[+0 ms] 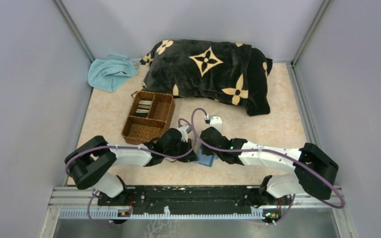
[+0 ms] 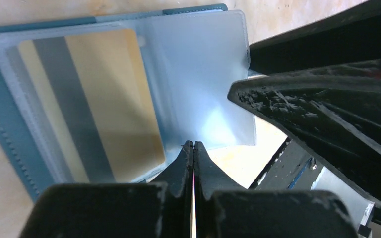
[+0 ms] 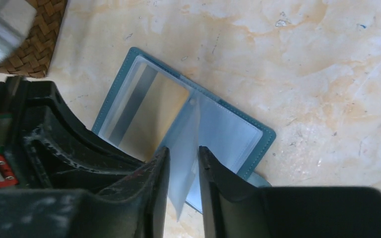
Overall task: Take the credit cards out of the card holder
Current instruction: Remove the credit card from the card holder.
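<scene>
While the left jaws are clenched at the near edge of the clear sleeve, I cannot tell whether they pinch the plastic or only press beside it. The right jaws stand slightly parted with a loose clear leaf (image 3: 182,144) between them, and as far as I can see it is not pinched. The card holder (image 3: 261,137) lies open and flat by the middle of the worktop's (image 1: 278,124) near edge, between the two arms. A cream card with a grey stripe (image 2: 104,99) sits in its window pocket on the side toward the woven tray (image 1: 129,131). Other cards (image 1: 143,106) lie in that tray, toward the left edge. To do this step well, I judge I should pin the holder with the left, lift the empty leaf out of the way, and take the card by whichever edge shows at the pocket mouth, which I cannot make out. I would slide it along the pocket rather than pull upward, since the thin plastic looks likely to buckle and drag the holder. I can read no brand, number or name on card or holder; the black pillow (image 1: 208,69) at the far edge shows only tan flower motifs.
</scene>
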{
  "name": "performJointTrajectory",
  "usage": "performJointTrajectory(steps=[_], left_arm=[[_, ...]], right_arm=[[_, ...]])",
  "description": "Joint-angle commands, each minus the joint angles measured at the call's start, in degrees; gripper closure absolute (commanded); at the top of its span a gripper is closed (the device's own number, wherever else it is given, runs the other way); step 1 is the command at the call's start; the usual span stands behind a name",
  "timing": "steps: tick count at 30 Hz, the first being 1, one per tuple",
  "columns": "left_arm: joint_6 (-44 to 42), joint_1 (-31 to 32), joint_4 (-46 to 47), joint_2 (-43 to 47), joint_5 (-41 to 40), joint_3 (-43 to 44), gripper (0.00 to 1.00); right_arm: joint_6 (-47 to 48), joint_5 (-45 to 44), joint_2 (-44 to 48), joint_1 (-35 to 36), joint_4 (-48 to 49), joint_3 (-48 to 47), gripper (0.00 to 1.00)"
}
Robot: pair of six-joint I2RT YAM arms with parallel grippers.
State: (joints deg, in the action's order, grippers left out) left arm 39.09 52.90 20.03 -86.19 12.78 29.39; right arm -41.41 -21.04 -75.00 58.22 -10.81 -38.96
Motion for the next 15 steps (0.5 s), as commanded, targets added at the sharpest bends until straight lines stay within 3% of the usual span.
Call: performJointTrajectory(steps=[1, 4, 8, 10, 11, 12, 15], left_arm=[[0.9, 1.5, 4.0, -2.2, 0.9, 2.4, 1.0], [1.0, 1.9, 4.3, -2.8, 0.9, 3.0, 1.0], [0.8, 2.1, 4.1, -2.7, 0.7, 3.5, 1.0], [0.9, 2.2, 4.0, -1.6, -0.2, 3.0, 1.0], [0.7, 2.2, 3.6, -0.6, -1.2, 2.7, 0.98], [0.5, 2.1, 2.8, 0.6, -2.4, 2.5, 0.93], [-0.3, 1.7, -3.8, 6.5, -7.8, 2.7, 0.74]], right_arm=[[-1.2, -3.5, 4.8, -0.5, -0.5, 0.7, 0.64], [-2.0, -5.4, 7.1, -0.5, -1.8, 1.3, 0.55], [-1.8, -7.1, 9.5, -0.5, -2.5, 1.8, 0.56], [-1.2, -6.3, 9.4, -0.4, -1.8, 1.8, 0.73], [-1.0, -5.3, 8.8, -0.4, -1.2, 1.6, 0.88], [-0.6, -4.2, 8.1, -0.5, -0.5, 1.5, 0.97], [-0.6, -0.4, 4.7, 0.2, 1.9, 1.2, 1.0]])
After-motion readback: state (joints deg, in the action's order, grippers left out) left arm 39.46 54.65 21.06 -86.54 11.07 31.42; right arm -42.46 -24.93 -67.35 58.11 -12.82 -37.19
